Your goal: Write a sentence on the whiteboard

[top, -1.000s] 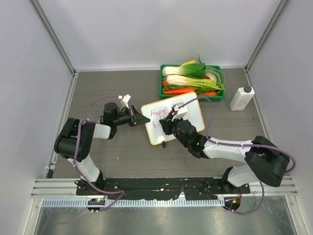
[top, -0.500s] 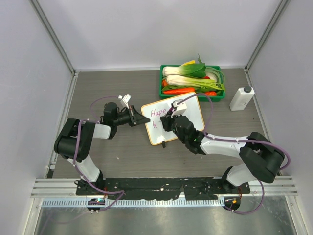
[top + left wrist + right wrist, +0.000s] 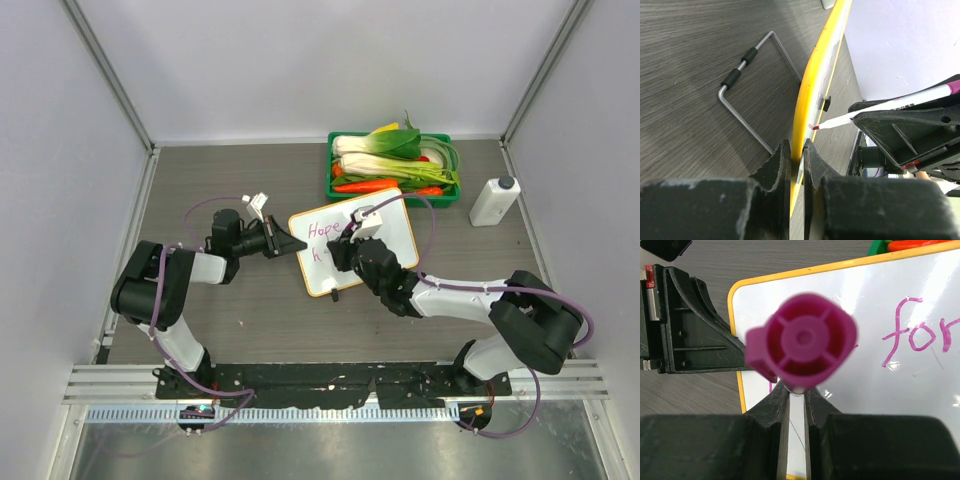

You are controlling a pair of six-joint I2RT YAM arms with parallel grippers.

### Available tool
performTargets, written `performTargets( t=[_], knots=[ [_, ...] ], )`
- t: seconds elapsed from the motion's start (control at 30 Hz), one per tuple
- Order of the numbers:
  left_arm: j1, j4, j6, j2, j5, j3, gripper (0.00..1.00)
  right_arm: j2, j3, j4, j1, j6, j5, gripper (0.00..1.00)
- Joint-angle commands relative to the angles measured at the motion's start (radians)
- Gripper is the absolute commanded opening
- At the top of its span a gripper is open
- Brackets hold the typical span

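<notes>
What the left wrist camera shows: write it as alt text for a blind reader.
The left gripper clamps the edge of the whiteboard, seen edge-on with its yellow-orange rim. A marker puts its pink tip to the board's face; a wire stand lies on the table.

Left gripper [image 3: 299, 247] meets the whiteboard [image 3: 394, 238] at its left edge, seemingly gripping it; right gripper [image 3: 337, 255] sits over the sentence [image 3: 325, 229] (partly hidden).

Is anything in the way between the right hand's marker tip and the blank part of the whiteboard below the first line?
Nothing visible. The tip of the pink-magenta marker sits right at the face of the small orange-rimmed white whiteboard. The left hand clamps only the board's edge, outside the writing area.
</notes>
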Motion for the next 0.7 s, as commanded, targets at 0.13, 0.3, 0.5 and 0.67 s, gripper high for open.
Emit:
performTargets(
  t=[0.13, 0.3, 0.5, 0.67],
  knots=[
    [0.004, -0.162, 0.075, 0.022, -0.108, -0.023, 0.0, 0.023, 0.024, 0.037, 0.001, 0.013, -0.006, 0.02],
    [0.006, -0.162, 0.075, 0.023, -0.105, -0.023, 0.0, 0.022, 0.037, 0.029, 0.0, 0.002, -0.044, 0.01],
    [0.004, -0.161, 0.075, 0.025, -0.104, -0.021, 0.0, 0.02, 0.026, -0.006, 0.0, 0.006, -0.058, 0.02],
    [0.004, -0.161, 0.075, 0.023, -0.105, -0.021, 0.0, 0.005, -0.003, -0.012, 0.0, 0.014, -0.05, 0.02]
  ],
)
